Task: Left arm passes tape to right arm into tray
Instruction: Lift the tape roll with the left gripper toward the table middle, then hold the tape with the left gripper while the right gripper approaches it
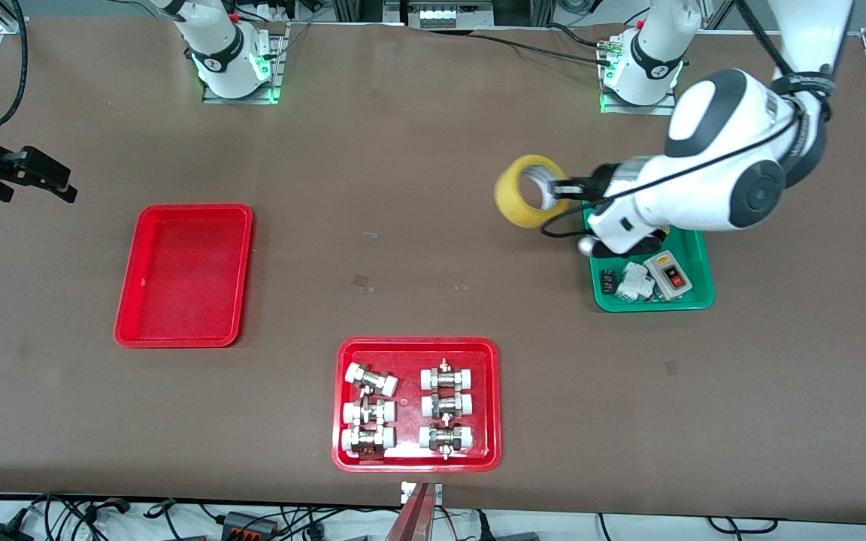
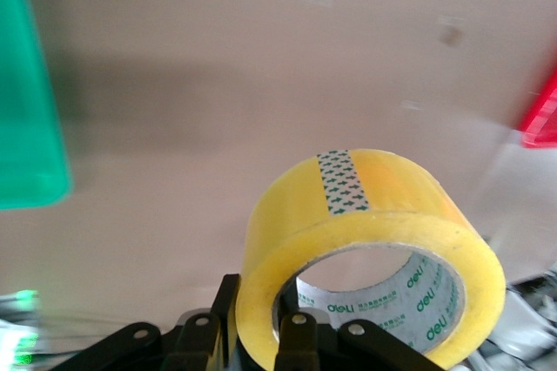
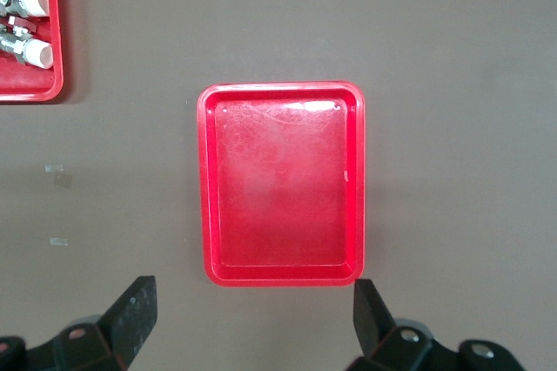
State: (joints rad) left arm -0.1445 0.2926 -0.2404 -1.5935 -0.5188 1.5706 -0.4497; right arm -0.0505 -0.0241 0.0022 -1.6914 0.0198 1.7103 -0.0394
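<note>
Your right gripper [image 3: 252, 319] waits with jaws wide, up by the right arm's end of the table near the plain red tray [image 1: 132, 300]. Your left gripper [image 1: 561, 191] clamps the yellow tape roll [image 1: 527, 191] aloft over bare table beside the green tray [image 1: 704, 297].

Yellow tape [image 1: 529, 191] held aloft, seemingly over bare table — red tray [image 1: 184, 276] well apart.

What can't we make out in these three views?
- Green tray: front view, the left arm covers the part toward the robots' bases.
- Left gripper: shut on the tape; left wrist view, the picture's edge cuts off its body.
- Right gripper: open; front view, its arm is cut off by the picture's edge.
</note>
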